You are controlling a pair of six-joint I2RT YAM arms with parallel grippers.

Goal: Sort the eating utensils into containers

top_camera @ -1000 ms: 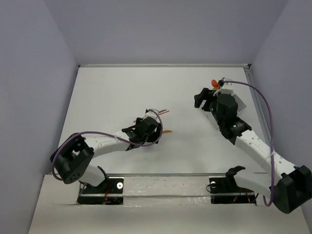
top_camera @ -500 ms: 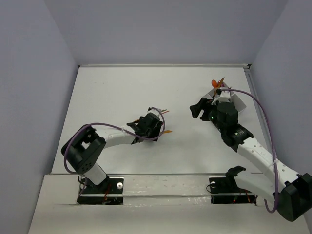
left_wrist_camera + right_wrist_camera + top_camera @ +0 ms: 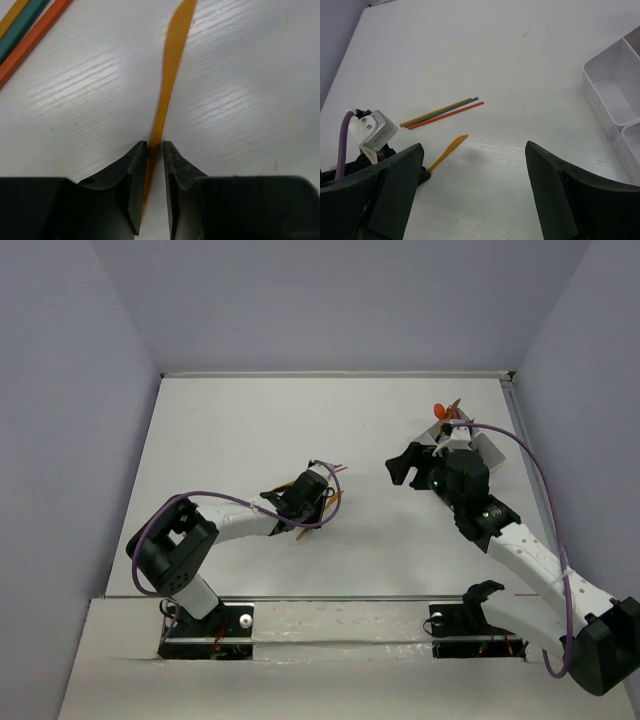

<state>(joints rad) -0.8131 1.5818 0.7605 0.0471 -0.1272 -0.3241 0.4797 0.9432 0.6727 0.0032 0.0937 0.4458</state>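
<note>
Left gripper (image 3: 155,146) around orange knife (image 3: 172,60)

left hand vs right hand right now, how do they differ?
Left hand has its jaws around the middle of the orange knife; right hand stands wide open with nothing between its fingers. Left hand sits low at mid-table, near three thin sticks; right hand is off to the right, by the white divided container. Both are black two-finger hands.
</note>
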